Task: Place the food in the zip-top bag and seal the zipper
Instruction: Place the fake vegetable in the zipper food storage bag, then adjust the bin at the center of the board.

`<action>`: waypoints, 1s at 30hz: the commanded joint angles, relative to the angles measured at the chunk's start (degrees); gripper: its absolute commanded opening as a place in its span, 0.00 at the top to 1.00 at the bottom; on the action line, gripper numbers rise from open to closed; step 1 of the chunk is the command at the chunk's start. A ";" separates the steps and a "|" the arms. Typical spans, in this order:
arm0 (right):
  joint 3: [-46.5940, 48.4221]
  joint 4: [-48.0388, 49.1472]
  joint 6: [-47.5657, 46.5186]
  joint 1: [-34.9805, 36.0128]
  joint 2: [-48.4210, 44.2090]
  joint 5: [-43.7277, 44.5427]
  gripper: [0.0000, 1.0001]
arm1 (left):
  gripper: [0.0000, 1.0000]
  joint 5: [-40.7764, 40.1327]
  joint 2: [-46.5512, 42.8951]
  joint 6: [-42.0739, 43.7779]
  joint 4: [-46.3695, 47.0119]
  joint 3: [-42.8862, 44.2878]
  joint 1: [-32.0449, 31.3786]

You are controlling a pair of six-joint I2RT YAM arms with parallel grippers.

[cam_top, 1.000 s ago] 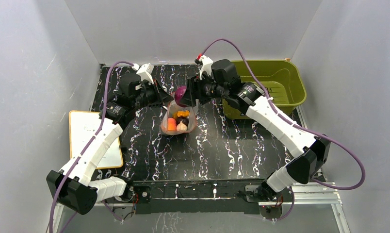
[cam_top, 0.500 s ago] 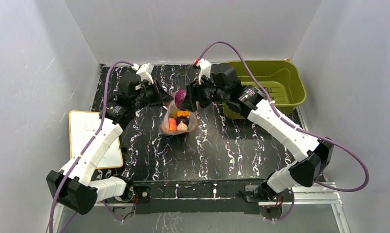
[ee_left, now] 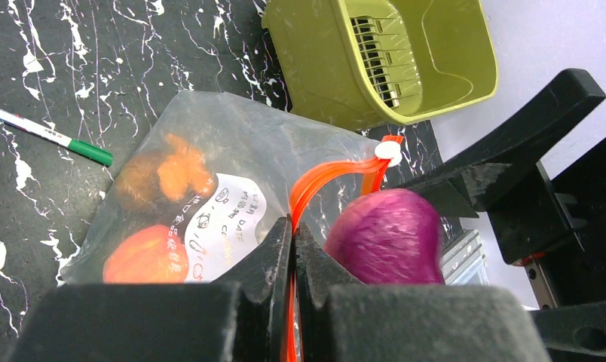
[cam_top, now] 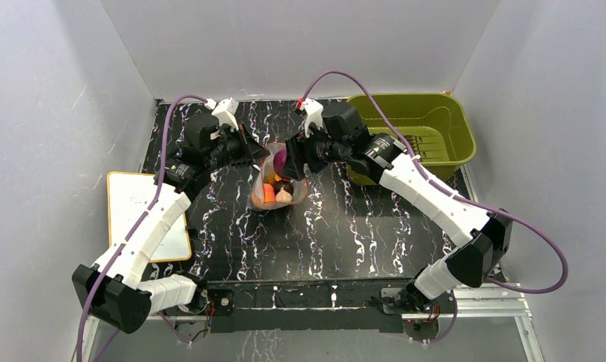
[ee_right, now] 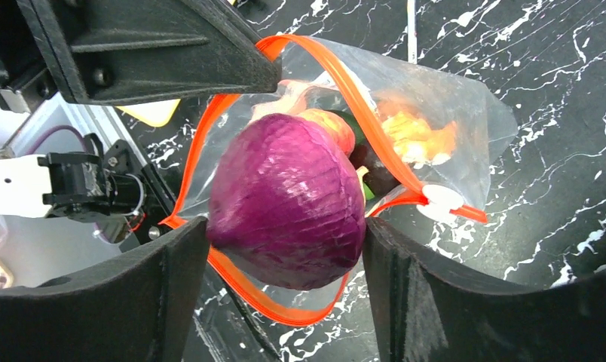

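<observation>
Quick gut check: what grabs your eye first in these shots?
The big purple onion, gripped between the right gripper's fingers, sits right in the open mouth of the zip-top bag at mid-table. The left gripper is pinched shut on the red-orange zipper, holding that mouth up; orange pieces already lie inside.

zip-top bag [ee_left: 232, 139], white label [ee_left: 228, 226] printed "DATE"
</observation>
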 commanded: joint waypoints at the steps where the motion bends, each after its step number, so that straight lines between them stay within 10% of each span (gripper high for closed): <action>1: 4.39 0.46 -1.04 0.24 0.20 -0.20 0.27 | 1.00 1.16 -1.72 -0.19 2.07 -0.08 -0.05; 10: 10.26 -4.09 -6.69 0.23 -0.20 1.45 0.23 | 1.00 1.50 -1.56 -0.21 2.43 -0.09 -0.05; 17: 7.87 -6.00 -14.81 -0.53 -3.42 20.08 0.23 | 1.00 1.07 -2.42 -0.17 1.74 -0.62 -0.05; 30: -0.32 -7.59 -24.13 -16.08 -4.33 12.32 0.26 | 1.00 0.24 -3.75 0.20 -0.18 -0.80 -0.05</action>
